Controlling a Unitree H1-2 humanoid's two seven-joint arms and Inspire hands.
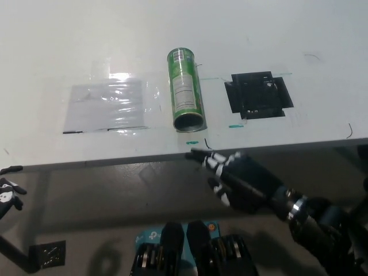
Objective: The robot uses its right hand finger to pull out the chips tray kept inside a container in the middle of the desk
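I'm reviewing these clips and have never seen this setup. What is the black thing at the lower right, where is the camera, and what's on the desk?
The camera sits on a humanoid robot's head, looking steeply down. The black shape is its right hand, holding nothing, one finger pointing toward the white desk edge. Its black-and-white left hand rests at the far left, barely visible. On the desk lie a green chips container on its side, open end toward the robot, a clear plastic sheet and a black taped patch. No tray is visible.
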